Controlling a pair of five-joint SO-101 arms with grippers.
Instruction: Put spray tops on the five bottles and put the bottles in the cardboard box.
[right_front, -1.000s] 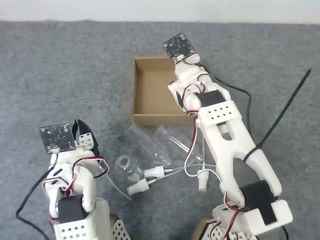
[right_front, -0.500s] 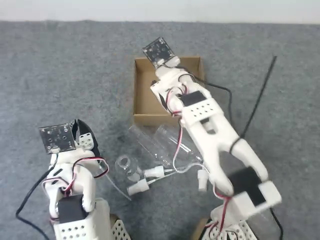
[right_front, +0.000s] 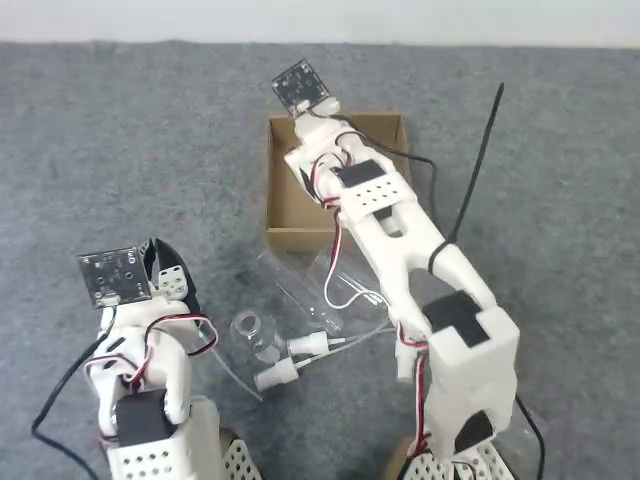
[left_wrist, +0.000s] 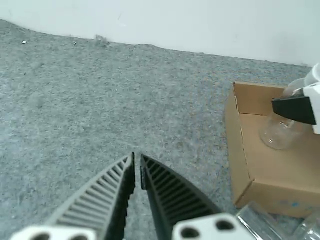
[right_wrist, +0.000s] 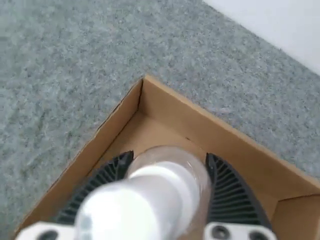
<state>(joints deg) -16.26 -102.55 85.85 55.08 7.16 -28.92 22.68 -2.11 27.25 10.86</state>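
Right claw (right_wrist: 166, 162) clasping clear bottle (right_wrist: 162, 187), cardboard box (right_wrist: 170, 107)

The right arm (right_front: 400, 240) has swung toward 9 o'clock across the cardboard box (right_front: 283, 215). Its wrist camera board (right_front: 301, 87), a second ago at the box's 1 o'clock, now sits at its 11 o'clock. The right gripper (right_wrist: 167, 160) and the held bottle (left_wrist: 279, 132) went with it, toward the box's 9 o'clock wall. The box's 1 o'clock corner has come uncovered. The shoulder block (right_front: 462, 335) moved toward 10 o'clock, so the forearm now crosses more of the loose bottles (right_front: 292, 285) at the box's 6 o'clock. The black cable (right_front: 478, 170) swung over too.
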